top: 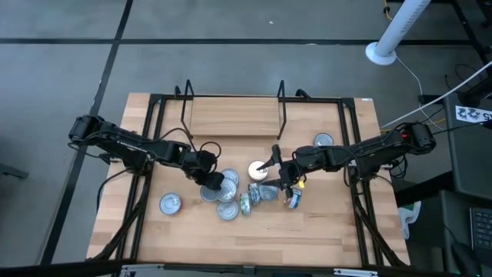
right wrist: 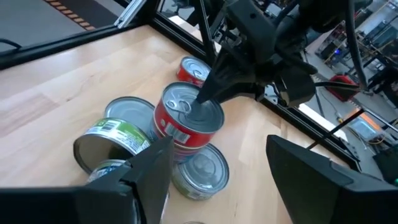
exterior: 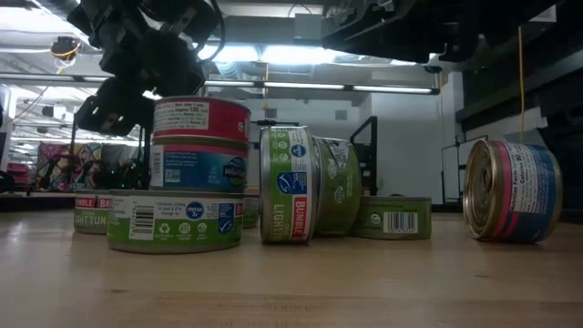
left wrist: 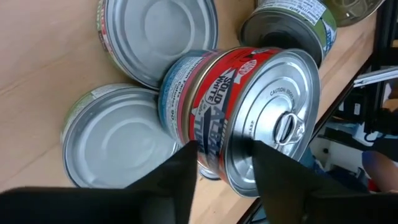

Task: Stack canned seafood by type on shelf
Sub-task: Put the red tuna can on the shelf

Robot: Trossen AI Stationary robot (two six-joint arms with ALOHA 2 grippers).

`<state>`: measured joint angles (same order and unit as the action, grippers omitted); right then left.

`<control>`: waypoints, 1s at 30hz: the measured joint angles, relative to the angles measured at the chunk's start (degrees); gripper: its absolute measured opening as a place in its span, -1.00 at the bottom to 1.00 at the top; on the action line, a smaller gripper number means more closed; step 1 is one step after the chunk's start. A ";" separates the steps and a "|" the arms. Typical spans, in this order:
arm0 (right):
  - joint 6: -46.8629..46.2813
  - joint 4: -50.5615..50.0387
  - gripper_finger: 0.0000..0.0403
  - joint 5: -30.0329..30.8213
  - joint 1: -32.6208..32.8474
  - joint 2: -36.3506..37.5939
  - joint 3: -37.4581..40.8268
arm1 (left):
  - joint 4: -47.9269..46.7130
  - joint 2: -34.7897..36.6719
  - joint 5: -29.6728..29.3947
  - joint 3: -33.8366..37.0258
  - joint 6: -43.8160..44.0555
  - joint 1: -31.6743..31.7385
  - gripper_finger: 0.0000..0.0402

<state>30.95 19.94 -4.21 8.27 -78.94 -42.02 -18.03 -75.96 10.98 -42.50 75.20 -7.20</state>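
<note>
Left gripper pinching rim of red tin stacked centre frame on blue tin; shallow edge grip, likely to slip and topple both.

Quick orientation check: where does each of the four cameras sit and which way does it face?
High: overhead, straight down on table, shelf, both arms.
Low: table height, level across the tins; left arm above the red tin.
Left wrist: past its own fingers at the red tin.
Right wrist: past its own open fingers at the pile.
Shared: both wrist views show the red tin with the left gripper on it.
</note>
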 joint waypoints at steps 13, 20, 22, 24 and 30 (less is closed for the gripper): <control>0.95 -0.04 0.27 0.02 -0.04 0.00 0.00 | 1.08 0.09 0.81 0.00 0.94 0.00 -0.88; 1.06 -0.44 0.27 0.02 -0.02 0.02 0.00 | 1.28 0.11 0.79 -0.02 0.96 0.07 -0.99; 1.06 -0.42 0.27 -0.07 -0.02 0.02 0.00 | 1.28 0.11 0.77 -0.02 0.96 0.07 -0.99; 1.06 -0.42 0.27 -0.71 -0.02 0.02 0.00 | 1.27 0.09 0.76 -0.02 0.96 0.07 -0.99; 2.95 -0.40 0.27 -6.72 -0.02 -0.04 0.00 | 1.23 0.27 0.70 -0.02 0.94 0.11 -1.00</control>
<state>33.89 19.55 -10.92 8.25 -78.98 -42.02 -16.80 -75.69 11.68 -42.52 76.14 -7.09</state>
